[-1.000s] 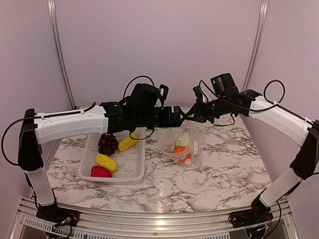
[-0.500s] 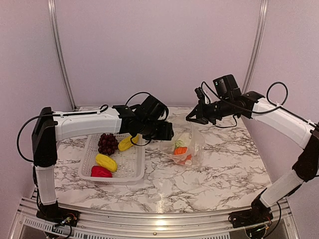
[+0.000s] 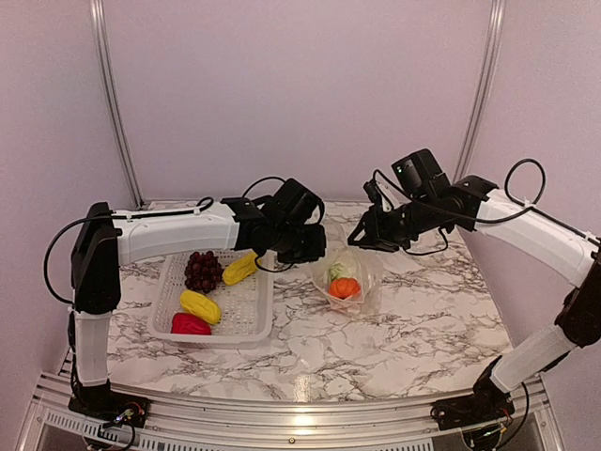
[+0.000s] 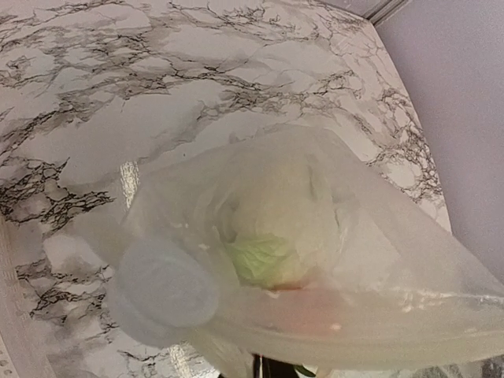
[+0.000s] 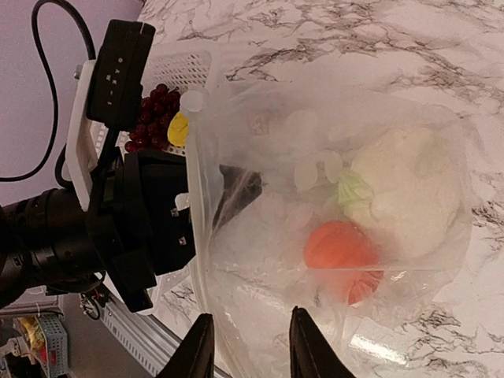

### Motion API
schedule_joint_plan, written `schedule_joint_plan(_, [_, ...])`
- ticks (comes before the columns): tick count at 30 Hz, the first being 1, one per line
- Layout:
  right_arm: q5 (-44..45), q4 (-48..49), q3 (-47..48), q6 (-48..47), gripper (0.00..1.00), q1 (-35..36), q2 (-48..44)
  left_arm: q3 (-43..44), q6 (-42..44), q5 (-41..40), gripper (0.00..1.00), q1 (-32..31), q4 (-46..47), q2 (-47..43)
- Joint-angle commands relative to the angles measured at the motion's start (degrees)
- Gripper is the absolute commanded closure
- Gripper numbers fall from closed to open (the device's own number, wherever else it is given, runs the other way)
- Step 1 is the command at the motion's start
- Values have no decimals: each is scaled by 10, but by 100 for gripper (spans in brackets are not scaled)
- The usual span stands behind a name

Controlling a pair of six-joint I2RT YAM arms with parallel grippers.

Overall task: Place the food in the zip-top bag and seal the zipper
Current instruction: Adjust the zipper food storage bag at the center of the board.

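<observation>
The zip-top bag (image 3: 349, 280) sits on the marble with its mouth up, holding an orange fruit (image 5: 340, 247) and a pale white-green vegetable (image 5: 405, 193). My left gripper (image 3: 317, 248) is shut on the bag's left mouth edge, where the zipper (image 5: 194, 206) strip runs. One dark finger (image 5: 236, 187) shows through the plastic. In the left wrist view the bag (image 4: 378, 260) covers the lower part of the frame and hides the fingers. My right gripper (image 5: 250, 348) hovers open over the bag's right side. Grapes (image 3: 202, 271), two yellow pieces (image 3: 240, 269) (image 3: 199, 305) and a red pepper (image 3: 191, 324) lie in the basket.
The white perforated basket (image 3: 258, 315) stands left of the bag, close under my left arm. Bare marble table (image 3: 413, 329) lies in front of and to the right of the bag. Metal frame posts rise at the back corners.
My right gripper has opened and let go of the bag's mouth, and the bag has sunk lower. My left gripper came down to the bag's left edge and shut on it.
</observation>
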Motion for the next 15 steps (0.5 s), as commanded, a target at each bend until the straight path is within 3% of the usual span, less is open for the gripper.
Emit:
schedule_joint_plan(1, [56,-45,0,6,69,18,-17,-3,-56,2,100,3,64,-43])
schedule_joint_plan(9, [97,-91,43,-18,69,31,-4,17,-97,13,100,7,101,-46])
schedule_joint_plan(13, [165,-129,69,-36,93,31,5,22,-102,18,100,8,99,-40])
schedule_joint_plan(15, [217,-139,86,-43,97,31,4,22,-104,23,100,9,95,-38])
